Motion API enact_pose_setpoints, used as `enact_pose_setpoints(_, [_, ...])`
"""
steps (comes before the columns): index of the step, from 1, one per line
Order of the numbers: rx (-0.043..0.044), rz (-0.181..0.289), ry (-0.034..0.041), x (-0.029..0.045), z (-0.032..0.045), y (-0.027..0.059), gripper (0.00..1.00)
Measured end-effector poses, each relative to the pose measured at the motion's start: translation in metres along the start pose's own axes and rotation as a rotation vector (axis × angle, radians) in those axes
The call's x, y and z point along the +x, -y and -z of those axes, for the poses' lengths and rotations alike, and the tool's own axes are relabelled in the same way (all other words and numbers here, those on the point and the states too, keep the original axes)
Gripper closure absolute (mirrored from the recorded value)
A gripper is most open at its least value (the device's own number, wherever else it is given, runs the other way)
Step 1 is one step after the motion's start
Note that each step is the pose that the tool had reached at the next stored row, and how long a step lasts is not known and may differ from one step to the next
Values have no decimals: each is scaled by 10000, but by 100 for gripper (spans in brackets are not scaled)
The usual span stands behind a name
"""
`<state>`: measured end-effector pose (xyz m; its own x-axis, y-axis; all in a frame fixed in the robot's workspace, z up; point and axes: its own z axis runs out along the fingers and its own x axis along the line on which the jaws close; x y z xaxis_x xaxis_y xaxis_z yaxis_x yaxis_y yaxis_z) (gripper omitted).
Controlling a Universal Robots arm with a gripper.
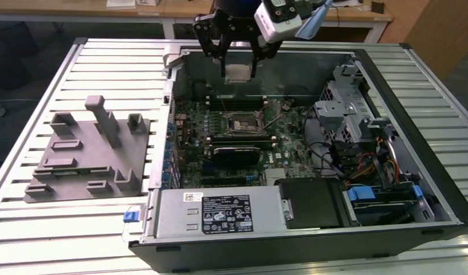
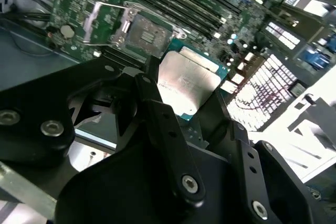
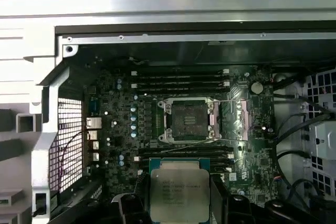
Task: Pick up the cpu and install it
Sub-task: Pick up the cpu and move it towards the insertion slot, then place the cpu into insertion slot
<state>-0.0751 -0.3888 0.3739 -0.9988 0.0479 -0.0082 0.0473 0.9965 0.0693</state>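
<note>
Gripper [image 1: 238, 72] clamps the cpu [image 3: 179, 190] by two opposite edges, hanging over the board [image 3: 118, 129] just short of the open socket [image 3: 188, 120]; it looks light, thin, stiff. Underside likely delicate, so an edge hold suits it.

Worktable [image 1: 66, 229]: we see pale metal slats (ridged throughout).
Behind: a wooden desk [image 1: 165, 8], white legs.
Floor [image 1: 27, 97]: dark, we note.

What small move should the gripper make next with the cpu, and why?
Probably carry it sideways toward the socket before lowering. The gripper holds the cpu raised, and in both wrist views the socket, open and empty, seems to lie beyond the chip, not under it.
</note>
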Motion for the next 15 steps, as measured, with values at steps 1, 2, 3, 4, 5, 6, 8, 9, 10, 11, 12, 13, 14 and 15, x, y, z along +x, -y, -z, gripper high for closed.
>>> enact_pose_setpoints(1, [0, -12, 1, -30, -3, -4, 46])
enact_pose_setpoints(2, [0, -25, 2, -60, -6, -8, 46])
enact_pose_setpoints(3, [0, -36, 2, -89, -10, -12, 46])
enact_pose_setpoints(4, [0, -47, 3, -119, -13, -16, 46])
enact_pose_setpoints(5, [1, -57, 4, -150, -15, -20, 46])
enact_pose_setpoints(6, [0, -68, 5, -179, -18, -23, 46])
enact_pose_setpoints(8, [1, -87, 6, -238, -24, -28, 46])
enact_pose_setpoints(9, [1, -96, 7, -266, -26, -31, 46])
enact_pose_setpoints(10, [0, -110, 8, -287, -27, -32, 46])
enact_pose_setpoints(11, [-1, -127, 9, -303, -29, -33, 46])
enact_pose_setpoints(12, [0, -148, 11, -314, -30, -33, 46])
enact_pose_setpoints(13, [1, -169, 12, -322, -30, -33, 46])
enact_pose_setpoints(14, [4, -184, 13, -329, -30, -34, 46])
enact_pose_setpoints(15, [5, -191, 14, -335, -31, -34, 46])
